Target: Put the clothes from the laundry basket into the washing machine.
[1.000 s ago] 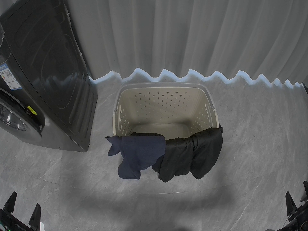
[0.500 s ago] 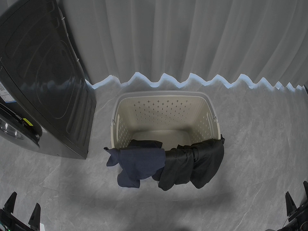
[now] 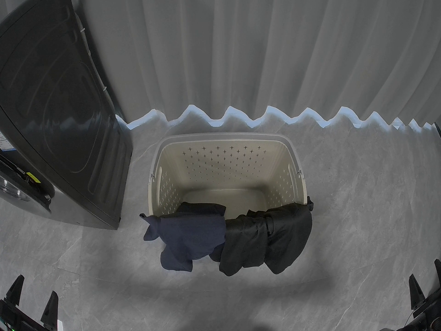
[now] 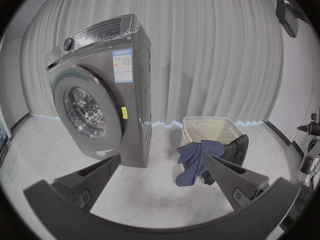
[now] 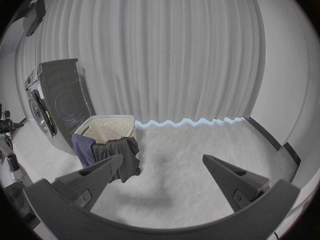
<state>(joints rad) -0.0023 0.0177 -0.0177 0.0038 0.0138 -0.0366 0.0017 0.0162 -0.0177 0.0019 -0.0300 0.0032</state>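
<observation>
1. Standing off to one side, I see the left gripper [image 4: 160,156] held low over the grey floor [image 4: 140,200], its two dark fingers spread wide with nothing between them.
2. The right gripper [image 5: 162,157] hangs just as low, also spread wide and holding nothing.
3. Ahead of both grippers, roughly between their lines, the laundry basket [image 3: 225,137] sits upright on the floor, a cream tub with star-shaped holes.
4. A navy garment [image 3: 188,235] is draped over the basket's rim nearest the grippers, on the left gripper's side, and most of it hangs down outside.
5. A black garment [image 3: 268,237] lies over that same rim on the right gripper's side, touching the navy one and also spilling outside.
6. The washing machine [image 4: 133,94] stands ahead of the left gripper and farther out to its left, near the basket with a strip of floor between them. Its round door [image 4: 88,112] is ajar.
7. A pale curtain [image 3: 275,47] hangs beyond the basket, well away from both grippers.
</observation>
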